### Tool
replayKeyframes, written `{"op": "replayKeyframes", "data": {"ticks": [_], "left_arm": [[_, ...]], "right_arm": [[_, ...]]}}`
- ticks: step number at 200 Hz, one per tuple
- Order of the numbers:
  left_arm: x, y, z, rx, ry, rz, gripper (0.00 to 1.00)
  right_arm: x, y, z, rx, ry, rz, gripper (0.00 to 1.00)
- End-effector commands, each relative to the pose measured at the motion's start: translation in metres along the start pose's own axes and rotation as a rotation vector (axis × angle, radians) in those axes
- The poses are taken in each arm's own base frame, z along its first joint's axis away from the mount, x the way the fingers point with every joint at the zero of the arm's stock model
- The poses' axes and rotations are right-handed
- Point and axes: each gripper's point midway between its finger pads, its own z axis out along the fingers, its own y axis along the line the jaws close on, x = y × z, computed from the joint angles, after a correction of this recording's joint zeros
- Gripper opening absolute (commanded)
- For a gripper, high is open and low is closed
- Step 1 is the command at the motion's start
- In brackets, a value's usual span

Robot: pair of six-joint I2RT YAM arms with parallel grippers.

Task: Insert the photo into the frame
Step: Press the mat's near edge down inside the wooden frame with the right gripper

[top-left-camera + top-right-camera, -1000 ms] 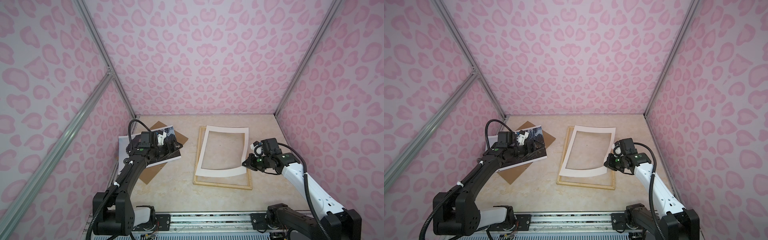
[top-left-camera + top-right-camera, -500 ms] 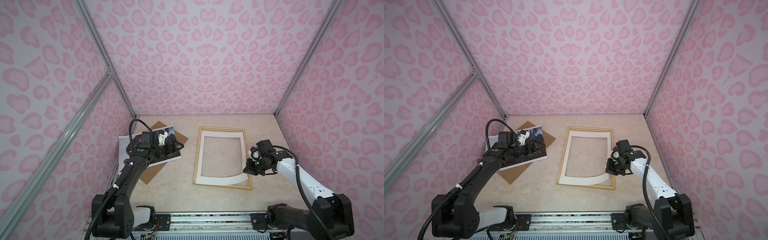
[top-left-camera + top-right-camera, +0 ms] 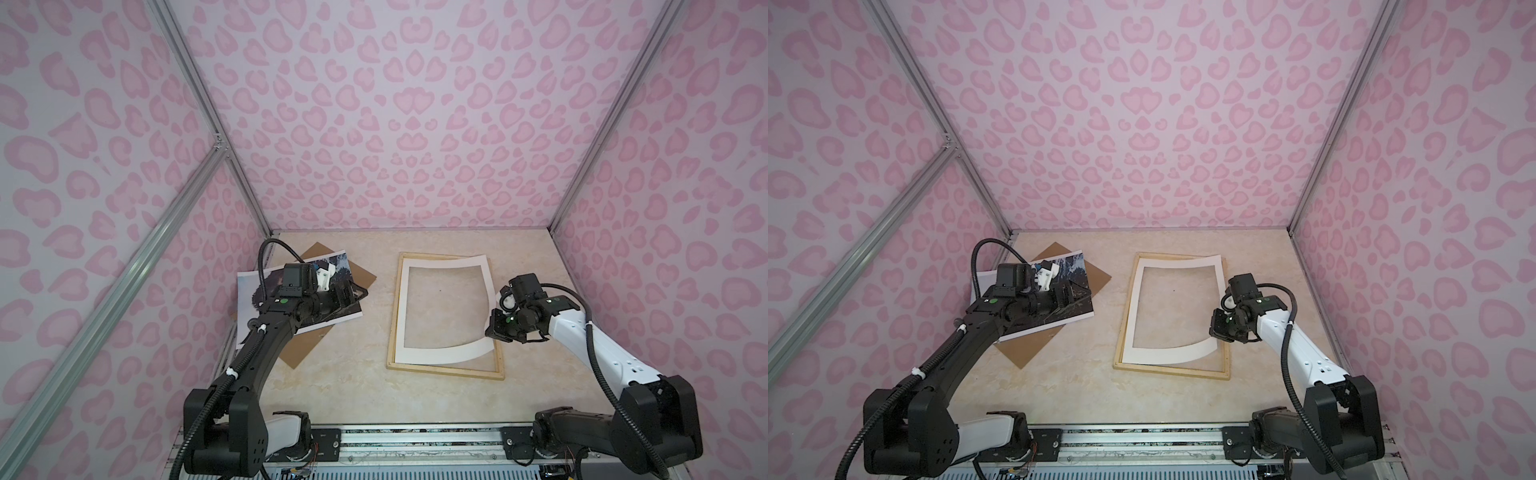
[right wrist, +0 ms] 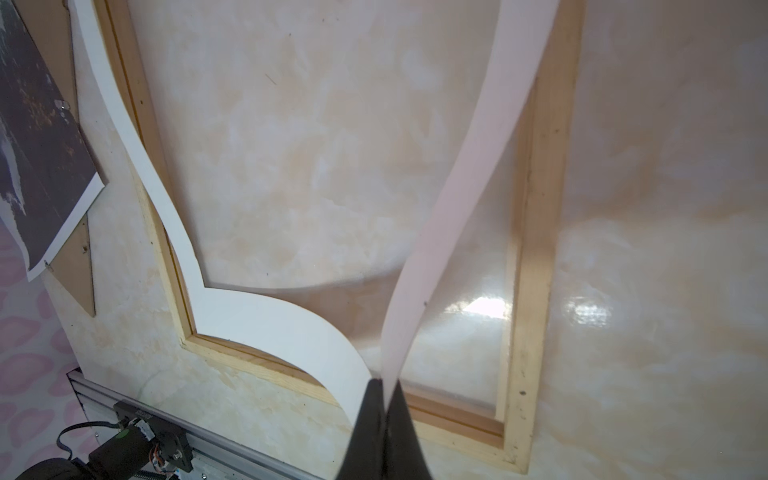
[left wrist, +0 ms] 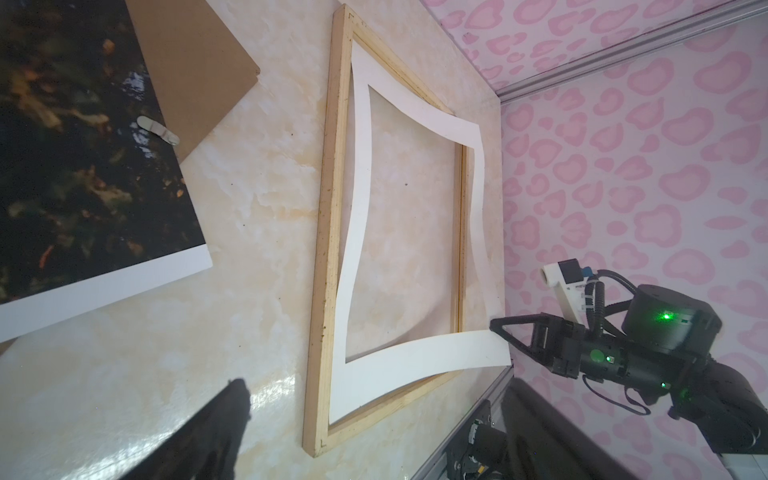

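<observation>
Right fingers (image 4: pixel 380 392) clamping white mat (image 3: pixel 440 354) corner, holding it raised above frame (image 3: pixel 444 371); left fingers (image 3: pixel 349 291) gaping empty over photo (image 5: pixel 83 166); insertion pending.

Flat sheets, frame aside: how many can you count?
3: photo at left, brown board under it, white mat over the frame, pinched by the right gripper. Others may lie hidden.

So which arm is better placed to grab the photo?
Left, probably: the left gripper hovers open over the photo, while the right gripper is shut on the white mat at the frame.
</observation>
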Motion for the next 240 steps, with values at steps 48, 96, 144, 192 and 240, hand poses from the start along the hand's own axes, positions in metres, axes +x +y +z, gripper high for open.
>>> {"op": "replayKeyframes", "data": {"ticks": [48,96,144,192,240], "left_arm": [[-0.001,0.001,0.002,0.002,0.000,0.008,0.97],[-0.001,0.001,0.003,0.007,0.001,0.004,0.97],[0.000,0.002,0.003,0.001,0.001,0.005,0.97],[0.000,0.003,0.004,0.002,0.006,0.002,0.97],[0.000,0.003,0.004,0.002,0.008,0.000,0.97]], "right_arm": [[0.021,-0.001,0.006,-0.055,0.009,0.080,0.00],[0.031,-0.012,0.015,-0.017,0.031,0.081,0.00],[0.023,-0.006,0.021,0.009,0.033,0.048,0.00],[0.021,-0.007,0.024,0.018,0.024,0.045,0.00],[0.021,-0.007,0.031,0.009,0.029,0.054,0.00]]}}
